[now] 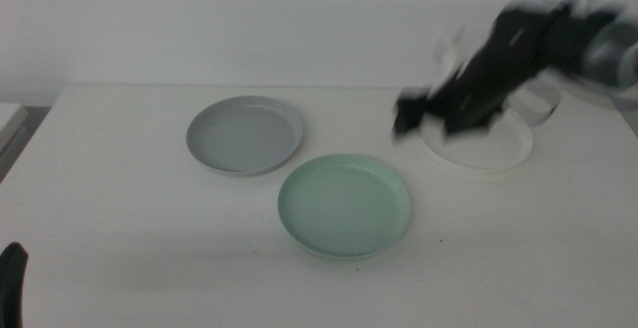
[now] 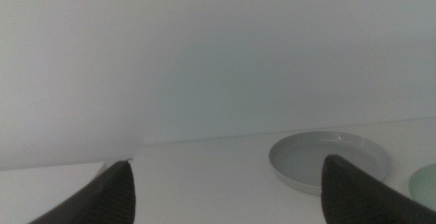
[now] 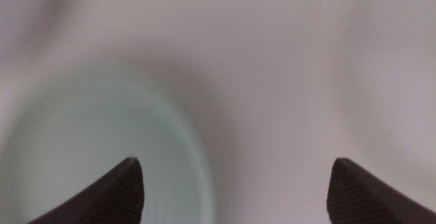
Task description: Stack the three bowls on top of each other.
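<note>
We see the grey bowl and green bowl lying close together mid-bench, rims just apart, with bare surface all round. The white bowl sits apart at the right, under the blurred right gripper, jaws spread. The left gripper waits higher up, also spread wide.

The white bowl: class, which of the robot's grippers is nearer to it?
Right. The right gripper hangs over the white bowl, at its near-left rim. The left gripper waits at the table's opposite bottom corner, far away.
</note>
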Robot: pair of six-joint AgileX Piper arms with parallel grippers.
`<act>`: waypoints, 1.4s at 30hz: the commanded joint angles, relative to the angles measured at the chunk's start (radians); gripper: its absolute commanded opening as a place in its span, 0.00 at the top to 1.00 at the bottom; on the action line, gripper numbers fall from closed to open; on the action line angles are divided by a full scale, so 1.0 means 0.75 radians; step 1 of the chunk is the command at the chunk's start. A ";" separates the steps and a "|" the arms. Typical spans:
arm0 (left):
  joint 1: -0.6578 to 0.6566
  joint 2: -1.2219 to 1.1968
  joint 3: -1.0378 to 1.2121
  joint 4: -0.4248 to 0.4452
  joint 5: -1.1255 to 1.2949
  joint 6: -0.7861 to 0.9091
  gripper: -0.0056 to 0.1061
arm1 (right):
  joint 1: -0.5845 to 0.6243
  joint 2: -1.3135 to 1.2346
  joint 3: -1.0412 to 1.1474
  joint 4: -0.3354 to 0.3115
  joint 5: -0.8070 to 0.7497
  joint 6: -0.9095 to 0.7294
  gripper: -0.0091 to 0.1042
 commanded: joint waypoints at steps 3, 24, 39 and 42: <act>-0.001 -0.005 0.000 -0.009 -0.014 -0.002 0.11 | -0.232 -0.072 -0.399 -0.202 0.228 0.071 0.30; -0.001 -0.005 0.000 -0.009 -0.014 -0.002 0.11 | -0.462 0.440 -0.438 -0.237 0.077 0.189 0.25; -0.001 -0.005 0.000 -0.009 -0.014 -0.002 0.11 | -0.464 0.446 -0.438 -0.243 0.072 0.108 0.94; -0.001 -0.005 0.000 -0.009 -0.014 -0.002 0.11 | -0.461 0.339 -0.436 -0.227 0.110 0.105 0.94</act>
